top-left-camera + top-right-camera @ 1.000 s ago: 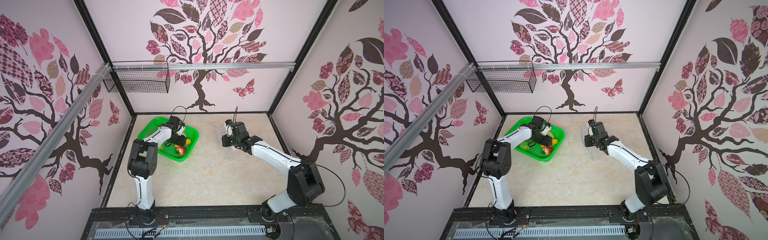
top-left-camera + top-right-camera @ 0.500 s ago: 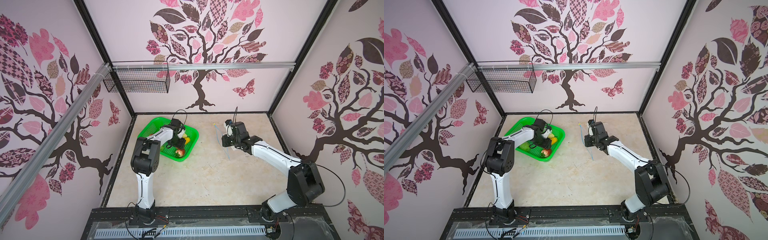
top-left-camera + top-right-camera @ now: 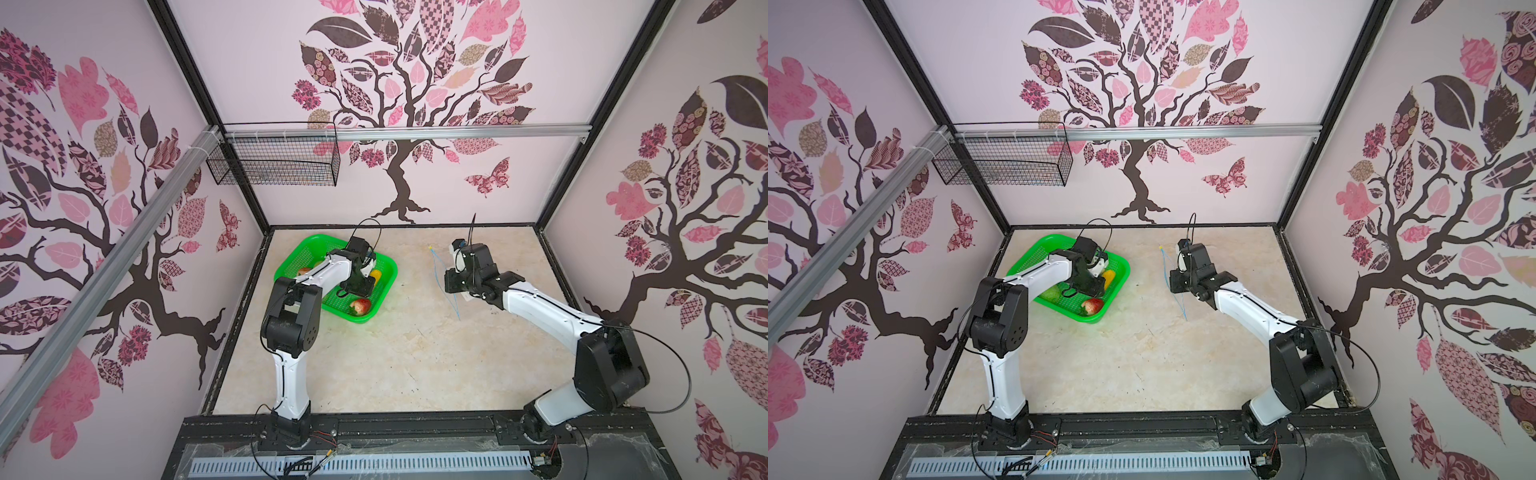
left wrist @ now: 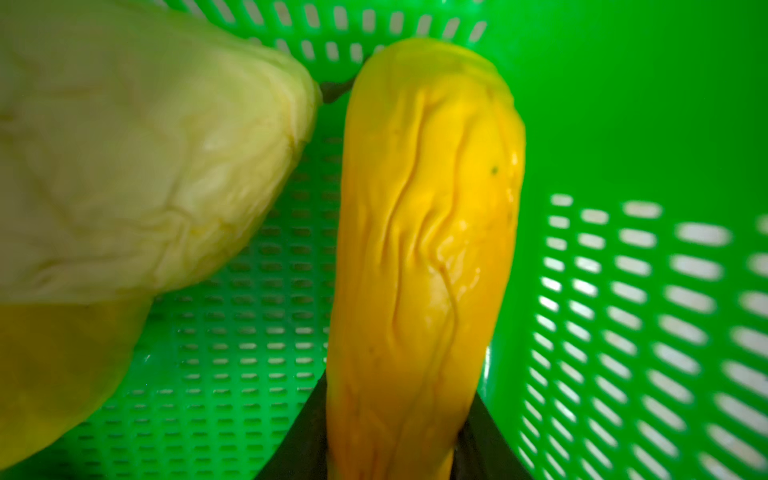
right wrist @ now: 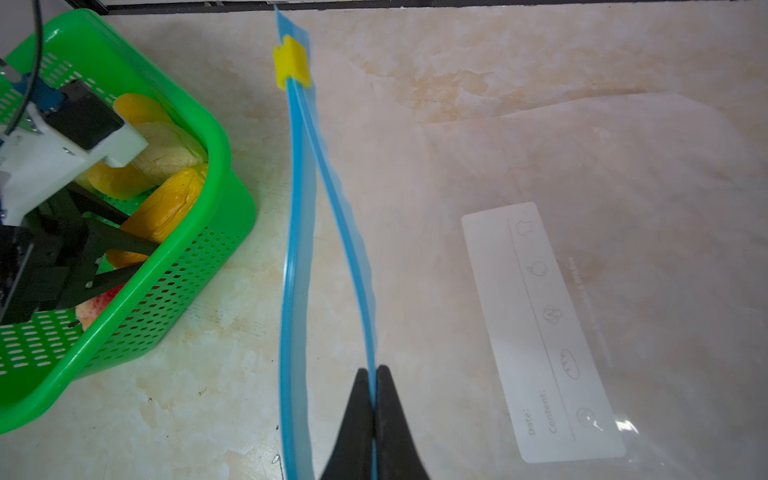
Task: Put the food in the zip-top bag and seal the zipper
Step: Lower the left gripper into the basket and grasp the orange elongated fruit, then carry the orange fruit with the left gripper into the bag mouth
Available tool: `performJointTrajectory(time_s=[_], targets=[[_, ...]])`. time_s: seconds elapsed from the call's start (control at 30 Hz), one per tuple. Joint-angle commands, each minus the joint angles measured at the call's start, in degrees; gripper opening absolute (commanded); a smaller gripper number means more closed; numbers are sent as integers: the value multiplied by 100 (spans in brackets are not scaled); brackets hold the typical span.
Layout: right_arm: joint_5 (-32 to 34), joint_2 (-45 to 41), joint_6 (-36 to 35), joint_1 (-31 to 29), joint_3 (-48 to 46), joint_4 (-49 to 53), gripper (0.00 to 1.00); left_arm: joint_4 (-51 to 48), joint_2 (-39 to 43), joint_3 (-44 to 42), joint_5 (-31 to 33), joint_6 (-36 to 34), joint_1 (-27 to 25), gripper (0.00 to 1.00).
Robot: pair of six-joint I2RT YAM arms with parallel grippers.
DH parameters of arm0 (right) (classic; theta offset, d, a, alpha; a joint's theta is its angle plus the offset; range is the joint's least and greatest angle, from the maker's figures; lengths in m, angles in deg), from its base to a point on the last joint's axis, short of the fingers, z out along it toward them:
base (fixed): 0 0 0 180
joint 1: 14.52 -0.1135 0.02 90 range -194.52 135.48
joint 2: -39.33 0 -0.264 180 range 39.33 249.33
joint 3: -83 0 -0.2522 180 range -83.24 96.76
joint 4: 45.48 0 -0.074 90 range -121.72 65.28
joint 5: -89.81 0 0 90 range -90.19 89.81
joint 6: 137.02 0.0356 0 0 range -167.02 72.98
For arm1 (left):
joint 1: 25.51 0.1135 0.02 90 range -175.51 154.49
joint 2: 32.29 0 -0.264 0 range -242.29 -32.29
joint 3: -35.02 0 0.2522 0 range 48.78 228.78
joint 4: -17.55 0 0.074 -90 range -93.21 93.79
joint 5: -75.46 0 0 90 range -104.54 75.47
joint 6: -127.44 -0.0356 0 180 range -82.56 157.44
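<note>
In the green mesh basket (image 3: 386,291) my left gripper (image 4: 399,386) reaches down, its black fingers (image 4: 299,436) pressed on both sides of a long wrinkled orange carrot (image 4: 428,228). Beside the carrot lies a pale lumpy piece (image 4: 145,166). A red strawberry (image 3: 360,306) and a green pear (image 3: 1050,294) also lie in the basket. The clear zip-top bag (image 5: 582,166) with its white label (image 5: 540,332) lies flat on the table. My right gripper (image 5: 376,370) is shut on the upper lip of its light blue zipper (image 5: 297,208), holding the mouth apart. The yellow slider (image 5: 292,66) sits at the far end.
Yellow lemons (image 5: 137,109) lie in the basket (image 5: 224,166) behind the left gripper. A black wire basket (image 3: 274,166) hangs on the back wall at the left. Patterned walls close in three sides, and a black rail (image 3: 415,428) runs along the front.
My left gripper has dropped lower into the basket and its jaws have narrowed onto the orange carrot. The right arm and the bag have stayed still.
</note>
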Motion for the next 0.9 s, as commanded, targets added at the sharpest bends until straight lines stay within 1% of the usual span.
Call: performJointTrajectory(time_s=[0.0,0.1,0.17,0.27,0.37,0.5,0.57,0.67,0.77,0.87], targets=[[-260,-79,368,131,96,-96,0,-256,476,89,23,522,15,22],[-497,-27,560,153,152,-228,0,-464,748,125,-115,839,9,23],[-668,50,704,153,211,-293,0,-523,955,117,-445,1057,2,23],[-869,188,882,158,270,-406,0,-311,1404,-50,-1062,1452,-80,24],[-1130,294,1114,159,240,-621,0,288,1863,-341,-1731,2046,-264,24],[-1349,370,1423,151,153,-869,0,1628,2276,-917,-2536,3164,-589,24],[-1342,356,1495,154,98,-930,0,2076,2350,-1062,-2632,3575,-770,24],[-1281,310,1530,158,11,-990,0,2432,2311,-1080,-2854,3884,-1086,24],[-1323,241,1550,154,-76,-1083,0,2798,2128,-1121,-3182,4256,-1368,24],[-1415,125,1587,154,-201,-1227,0,3154,1905,-1186,-3357,4565,-1564,24]])
